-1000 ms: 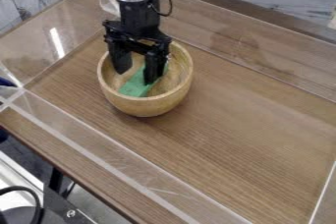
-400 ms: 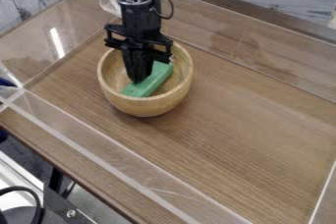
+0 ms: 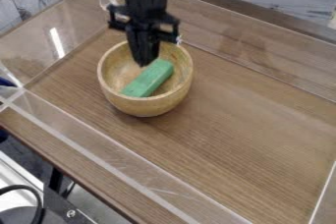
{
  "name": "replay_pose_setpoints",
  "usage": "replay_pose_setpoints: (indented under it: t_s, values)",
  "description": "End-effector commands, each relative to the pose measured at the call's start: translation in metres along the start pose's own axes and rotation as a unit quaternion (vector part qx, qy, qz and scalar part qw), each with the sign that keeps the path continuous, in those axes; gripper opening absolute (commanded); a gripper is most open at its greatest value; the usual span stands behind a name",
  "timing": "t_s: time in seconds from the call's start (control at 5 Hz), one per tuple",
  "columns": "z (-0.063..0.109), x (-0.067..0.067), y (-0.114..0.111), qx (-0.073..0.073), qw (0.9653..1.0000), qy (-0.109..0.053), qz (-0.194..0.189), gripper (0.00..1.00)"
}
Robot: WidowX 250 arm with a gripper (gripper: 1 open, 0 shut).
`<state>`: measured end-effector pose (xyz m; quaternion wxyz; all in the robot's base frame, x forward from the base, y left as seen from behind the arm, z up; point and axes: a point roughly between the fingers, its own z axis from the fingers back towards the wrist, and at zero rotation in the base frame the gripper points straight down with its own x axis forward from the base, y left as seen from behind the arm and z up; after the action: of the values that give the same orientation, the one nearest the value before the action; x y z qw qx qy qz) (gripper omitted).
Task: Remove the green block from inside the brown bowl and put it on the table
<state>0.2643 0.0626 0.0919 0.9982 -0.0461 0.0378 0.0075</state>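
Gripper [image 3: 145,57] points down over the bowl [image 3: 116,95], jaws pressed together, nothing visible between them. Its tips hang just above the far end of the block [image 3: 149,80]; I can't tell whether they touch it.

The block is inside the bowl, lying slanted. Its near-left end is low on the bowl floor and its far-right end is propped up toward the far wall. It doesn't look lifted, so removal is judged not done yet.

The bowl sits on the left half of the table [image 3: 250,120], closer to the far-left corner than to the near edge. There is open tabletop to the right and toward the near edge for setting the block down.

Handling, as a guess:
- **Block:** small flat bar, looks rigid and light, probably smooth-faced, so it could slip from a shallow pinch or pivot if taken at the tip.
- **Grip:** best across the two long sides near mid-length, jaws turned to match its slant and low enough to clear the curve of the bowl.
- **Fragility:** not fragile.
- **Bowl:** thick and looks unlikely to tip, but could slide if nudged.
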Motion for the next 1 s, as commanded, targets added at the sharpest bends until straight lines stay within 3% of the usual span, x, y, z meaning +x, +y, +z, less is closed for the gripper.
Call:
replay_pose_setpoints:
  t_s: [0.0,0.2,0.4,0.8]
  values:
    - [0.039,0.012,-0.018,0.002,0.9985,-0.051,-0.019,0.00]
    - [0.057,0.017,-0.038,-0.006,0.9972,-0.064,-0.037,0.00]
    - [0.043,0.015,-0.022,0.001,0.9979,-0.059,-0.029,1.00]
    - [0.016,0.013,0.003,0.016,0.9986,-0.046,-0.019,1.00]
